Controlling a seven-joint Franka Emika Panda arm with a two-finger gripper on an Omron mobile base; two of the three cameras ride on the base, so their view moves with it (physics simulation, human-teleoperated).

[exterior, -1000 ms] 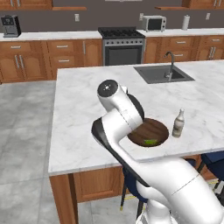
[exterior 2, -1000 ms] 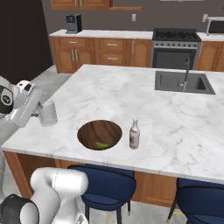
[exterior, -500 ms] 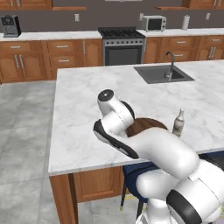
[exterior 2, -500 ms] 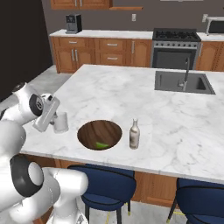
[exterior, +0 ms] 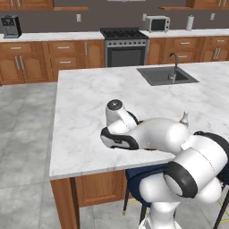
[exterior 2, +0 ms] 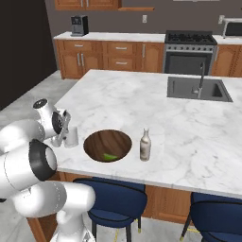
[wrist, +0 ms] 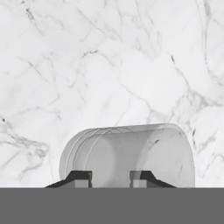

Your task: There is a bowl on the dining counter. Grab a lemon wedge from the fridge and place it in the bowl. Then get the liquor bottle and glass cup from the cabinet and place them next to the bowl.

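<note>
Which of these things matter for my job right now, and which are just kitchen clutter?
Job:
glass cup in the fingers
bowl holding the lemon wedge
liquor bottle
dining counter

Clutter:
sink
stove
microwave
coffee machine
blue stools

My arm point(exterior: 179, 147): glossy white rounded shells, dark bands at joints, lower right of left base frame; finger tips point(wrist: 78, 178) small, dark.
</note>
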